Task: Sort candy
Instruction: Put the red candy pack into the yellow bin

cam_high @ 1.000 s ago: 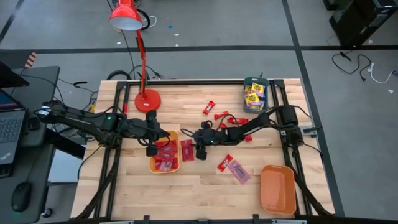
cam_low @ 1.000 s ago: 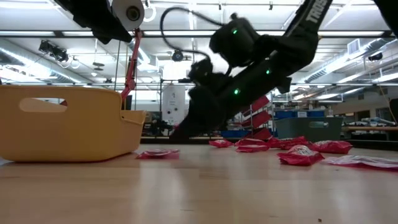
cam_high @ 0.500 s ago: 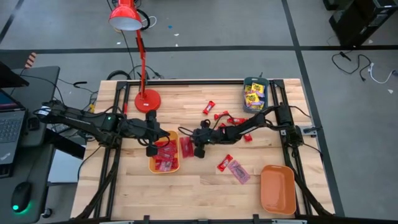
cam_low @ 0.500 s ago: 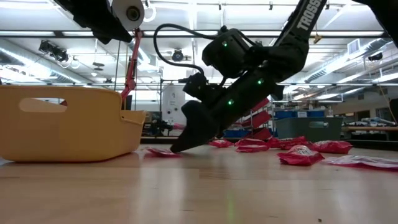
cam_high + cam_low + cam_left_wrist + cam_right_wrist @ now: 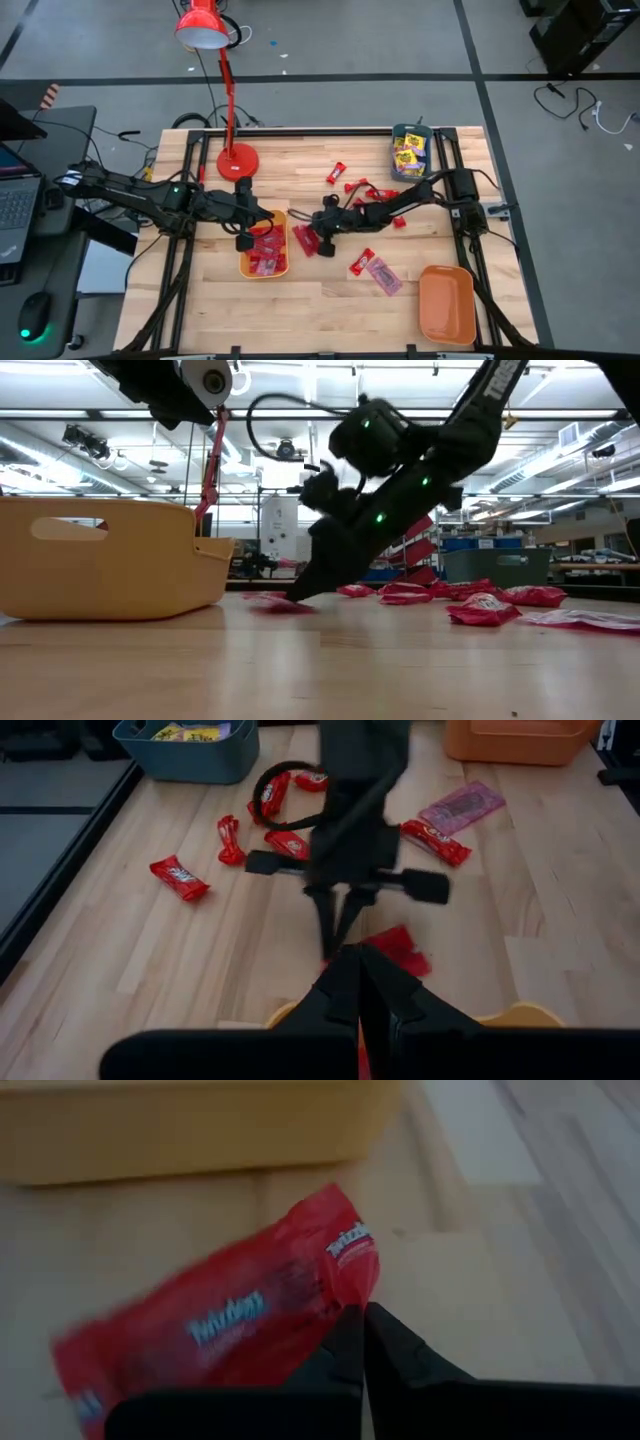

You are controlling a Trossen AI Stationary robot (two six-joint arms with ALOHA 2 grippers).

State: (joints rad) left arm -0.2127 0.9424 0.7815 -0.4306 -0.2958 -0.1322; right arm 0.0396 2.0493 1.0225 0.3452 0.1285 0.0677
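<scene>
Angling down, right end effector (image 5: 300, 596) (pinched)

We see a pale wooden worktop (image 5: 300, 295) standing on a grey floor (image 5: 330, 40) crossed by dark tape lines. A red desk lamp (image 5: 203, 28) leans over its far edge. Beside it sits a desk with a laptop (image 5: 15, 200) and a mouse (image 5: 32, 316). Across the room, long ceiling lights (image 5: 560, 455) glow above shelving.

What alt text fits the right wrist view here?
The right end effector, fingers shut, pinches the edge of a red Twizzlers packet lying on the wooden table, with the yellow tray just beyond.
</scene>
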